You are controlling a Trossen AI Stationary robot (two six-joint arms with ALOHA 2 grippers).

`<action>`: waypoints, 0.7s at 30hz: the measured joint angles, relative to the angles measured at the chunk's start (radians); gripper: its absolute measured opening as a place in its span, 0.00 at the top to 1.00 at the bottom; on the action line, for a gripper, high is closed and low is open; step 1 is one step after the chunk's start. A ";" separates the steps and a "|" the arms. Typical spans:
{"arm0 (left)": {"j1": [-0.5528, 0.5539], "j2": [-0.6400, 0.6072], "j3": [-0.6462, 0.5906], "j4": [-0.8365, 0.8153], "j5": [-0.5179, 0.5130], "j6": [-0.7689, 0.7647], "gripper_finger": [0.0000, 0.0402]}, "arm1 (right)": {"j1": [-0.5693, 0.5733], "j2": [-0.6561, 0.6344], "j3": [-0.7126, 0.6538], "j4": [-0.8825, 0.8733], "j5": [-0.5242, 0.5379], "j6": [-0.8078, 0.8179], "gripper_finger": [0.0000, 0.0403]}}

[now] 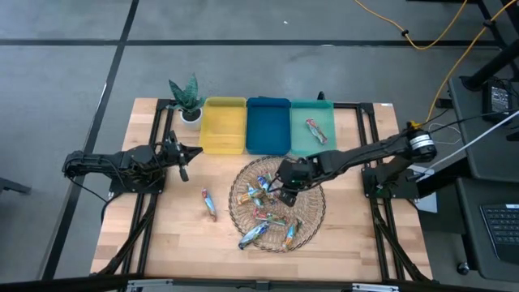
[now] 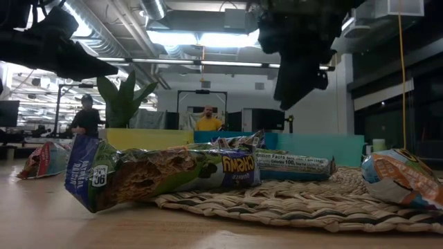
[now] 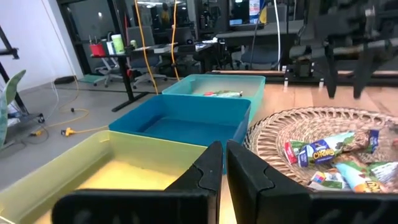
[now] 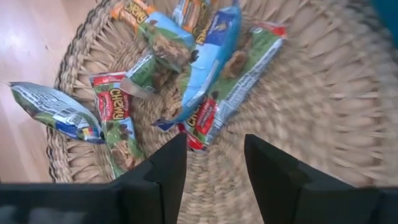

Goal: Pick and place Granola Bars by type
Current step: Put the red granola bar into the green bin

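Wrappers everywhere: the granola bars (image 1: 266,209) lay heaped in the round woven basket (image 1: 312,212) at the middle of the tabletop (image 1: 178,235), with one stray bar (image 1: 209,203) out on the wood to the basket's left and one more bar (image 1: 315,130) already down in the teal bin (image 1: 312,126) at the far right of the row. The yellow bin (image 1: 223,125) and the blue bin (image 1: 268,125) beside it showed nothing inside.

These bars looked light and thin, in slick, crinkly film that could slide or buckle, and they overlapped each other, so a pinch across the narrow middle of a top one looked safer than grabbing a sealed end.

The right arm reached in from the right edge, stretched long across the tabletop, its wrist tipped down over the basket. The right claw (image 4: 214,163) hung above the pile, fingers partly spread with bare weave between them, holding nothing, just short of a red-and-green bar (image 4: 227,87) at the heap's edge.

The left arm sat folded at the left side, left claw (image 3: 224,171) pinched closed and empty, pointing toward the bins near the potted plant (image 1: 186,97).
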 joint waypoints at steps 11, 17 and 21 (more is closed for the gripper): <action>0.000 0.000 0.000 0.000 0.000 -0.067 0.96 | 0.000 0.109 0.000 0.050 -0.022 0.122 0.37; 0.000 0.000 0.000 0.000 0.000 -0.067 0.96 | 0.001 0.140 0.000 0.042 -0.022 0.144 0.34; 0.000 0.000 0.000 0.000 0.000 -0.067 0.96 | 0.011 0.162 0.000 0.040 -0.028 0.144 0.34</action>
